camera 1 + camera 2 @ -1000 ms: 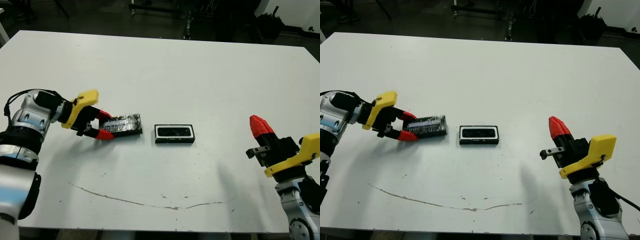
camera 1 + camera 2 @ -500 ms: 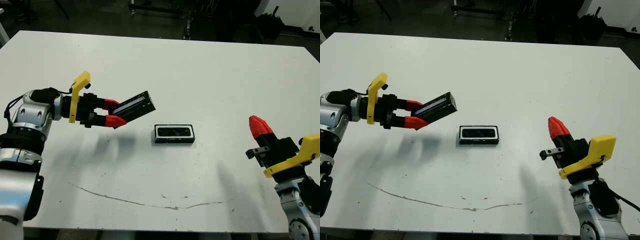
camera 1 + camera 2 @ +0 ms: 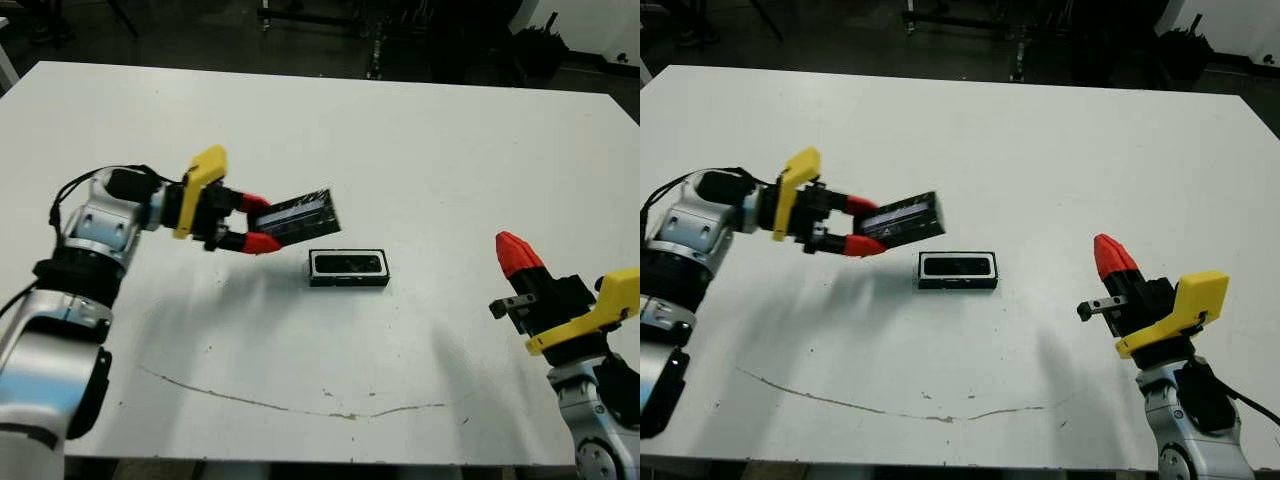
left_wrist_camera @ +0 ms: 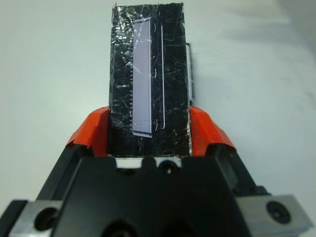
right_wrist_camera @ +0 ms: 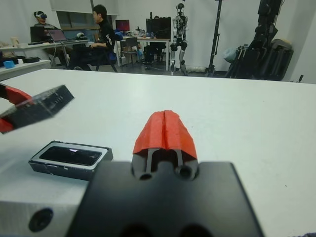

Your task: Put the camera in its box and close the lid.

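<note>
Glossy black with a pale grey strip down its top, the lid (image 3: 298,214) is hanging in the air, pinched at one short end between the two red fingertips (image 4: 202,129) of the left gripper (image 3: 249,222), whose jaws are spread only as wide as the slab and pressing on its two long edges. The lid is tilting, its free end raised and pointing toward the table's middle, and it is casting a soft shadow on the white table (image 3: 330,130) beneath. It is sitting above and just to the left of the box (image 3: 348,268), not touching it (in the left wrist view a sliver of the box's white rim is peeking out past the lid's edge).

The box is lying flat near the table's centre, open side up, its white lining framing the camera (image 5: 72,155), which is resting inside it as a dark bar filling most of the tray.

The right gripper (image 3: 1112,257) is hovering well apart from the box, over the right front part of the table, its red fingers pressed together into a single point and gripping nothing.

A thin scratch (image 3: 290,405) is running across the table's near edge. Beyond the far edge, in the right wrist view, a seated person (image 5: 98,37) is facing desks with monitors.
</note>
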You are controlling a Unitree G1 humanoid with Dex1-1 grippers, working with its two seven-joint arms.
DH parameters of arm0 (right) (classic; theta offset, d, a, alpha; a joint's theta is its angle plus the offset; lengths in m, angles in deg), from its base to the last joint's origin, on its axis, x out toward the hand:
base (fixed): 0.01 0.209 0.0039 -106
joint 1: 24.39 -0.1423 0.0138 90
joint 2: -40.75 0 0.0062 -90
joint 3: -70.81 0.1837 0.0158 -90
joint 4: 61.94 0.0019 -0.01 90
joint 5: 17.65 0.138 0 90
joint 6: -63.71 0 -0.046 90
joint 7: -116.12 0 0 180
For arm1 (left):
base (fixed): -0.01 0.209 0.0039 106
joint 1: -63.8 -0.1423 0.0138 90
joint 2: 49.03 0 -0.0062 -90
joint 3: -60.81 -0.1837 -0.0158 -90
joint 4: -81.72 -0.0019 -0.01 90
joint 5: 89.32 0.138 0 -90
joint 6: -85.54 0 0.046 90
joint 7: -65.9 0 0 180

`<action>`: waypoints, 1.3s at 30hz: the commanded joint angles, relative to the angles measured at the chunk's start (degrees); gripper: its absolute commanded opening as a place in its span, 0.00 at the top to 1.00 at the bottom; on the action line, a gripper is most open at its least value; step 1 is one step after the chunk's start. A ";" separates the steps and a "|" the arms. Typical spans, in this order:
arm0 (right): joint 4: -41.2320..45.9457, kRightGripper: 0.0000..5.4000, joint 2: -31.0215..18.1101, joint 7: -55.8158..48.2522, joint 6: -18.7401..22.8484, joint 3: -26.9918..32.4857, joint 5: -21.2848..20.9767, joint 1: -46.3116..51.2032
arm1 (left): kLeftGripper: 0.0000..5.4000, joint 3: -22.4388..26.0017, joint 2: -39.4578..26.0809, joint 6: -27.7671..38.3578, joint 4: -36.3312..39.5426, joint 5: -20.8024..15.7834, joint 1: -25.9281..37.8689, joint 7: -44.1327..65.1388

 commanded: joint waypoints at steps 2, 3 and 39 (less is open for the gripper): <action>-0.18 1.00 -0.71 -0.30 0.10 -0.03 0.44 0.44 | 0.41 -1.48 0.41 -0.55 1.47 1.15 -1.53 -2.45; -0.27 1.00 -0.73 -0.44 -0.12 -0.08 0.40 0.42 | 0.41 -1.64 0.59 -0.86 1.02 0.98 -1.40 -2.41; -0.68 1.00 -1.15 -0.97 0.06 -0.61 0.78 0.26 | 0.41 -5.46 5.91 5.05 -20.36 3.66 7.97 8.52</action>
